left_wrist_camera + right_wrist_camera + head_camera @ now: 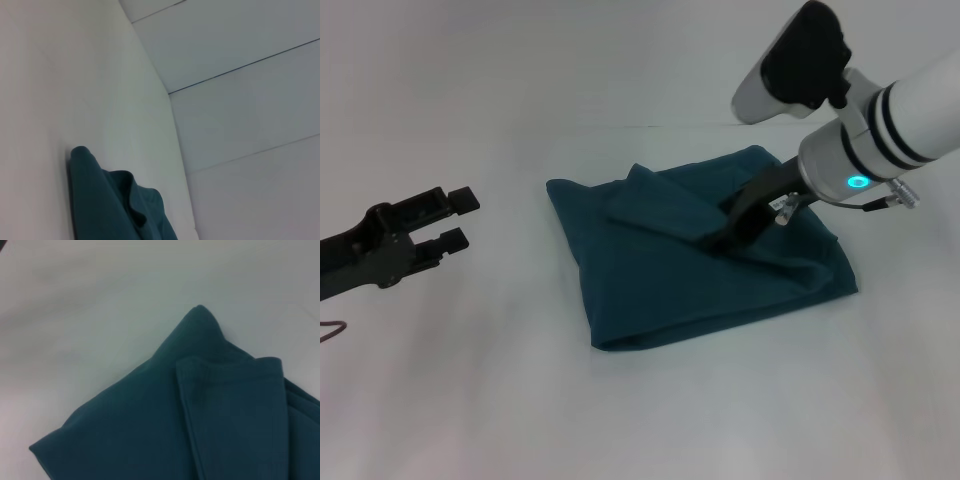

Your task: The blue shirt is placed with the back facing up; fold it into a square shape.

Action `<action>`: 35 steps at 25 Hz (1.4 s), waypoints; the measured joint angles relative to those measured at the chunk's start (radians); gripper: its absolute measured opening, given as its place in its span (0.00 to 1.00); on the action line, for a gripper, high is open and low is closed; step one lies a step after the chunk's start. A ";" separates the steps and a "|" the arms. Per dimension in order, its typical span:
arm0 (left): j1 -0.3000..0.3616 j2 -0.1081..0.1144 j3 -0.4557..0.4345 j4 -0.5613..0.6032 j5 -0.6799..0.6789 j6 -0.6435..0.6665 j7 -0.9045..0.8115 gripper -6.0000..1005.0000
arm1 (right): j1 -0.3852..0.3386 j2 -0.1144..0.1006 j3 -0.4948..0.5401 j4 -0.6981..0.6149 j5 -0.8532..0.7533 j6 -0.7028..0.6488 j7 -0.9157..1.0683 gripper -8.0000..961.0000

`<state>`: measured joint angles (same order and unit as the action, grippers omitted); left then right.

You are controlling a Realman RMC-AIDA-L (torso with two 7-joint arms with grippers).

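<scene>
The blue shirt (690, 270) lies on the white table (500, 400), a little to the right of the middle in the head view. It is folded up into a thick, bumpy bundle that is close to a square. The near edge is a smooth fold. On top, some layers stick up and make a flap near the far left corner. A long crease runs across the right side. In the right wrist view the shirt (165, 430) shows one pointed corner and a folded strip with a stitched hem lying on top of the other layers. In the left wrist view only a small part of the shirt (110, 205) shows, with a rounded fold standing up.

The right gripper (725, 233) comes down from the upper right and hovers above the shirt, near its middle. Its dark fingers are over the folds there. The jaws are apart. A small blue-green light glows on the wrist above it.

The left gripper (458, 218) is off to the left, well apart from the shirt. It hangs over the bare table. Its two black fingers are apart with a gap between them, and nothing is in the gap.
</scene>
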<state>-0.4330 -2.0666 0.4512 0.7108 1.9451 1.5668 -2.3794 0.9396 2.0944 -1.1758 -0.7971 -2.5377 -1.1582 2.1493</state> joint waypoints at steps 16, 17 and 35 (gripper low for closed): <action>-0.011 -0.006 -0.002 -0.015 -0.002 -0.018 0.000 0.78 | -0.006 0.004 -0.157 0.044 0.017 0.181 0.072 0.70; -0.012 -0.006 -0.002 -0.016 -0.002 -0.020 0.000 0.78 | -0.006 0.004 -0.158 0.044 0.017 0.187 0.074 0.70; -0.029 -0.005 -0.002 -0.033 -0.015 -0.055 -0.001 0.78 | -0.093 -0.006 -0.057 -0.069 -0.352 0.347 0.505 0.70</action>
<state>-0.4617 -2.0718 0.4495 0.6774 1.9304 1.5123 -2.3801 0.8465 2.0881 -1.2331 -0.8659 -2.8894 -0.8114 2.6546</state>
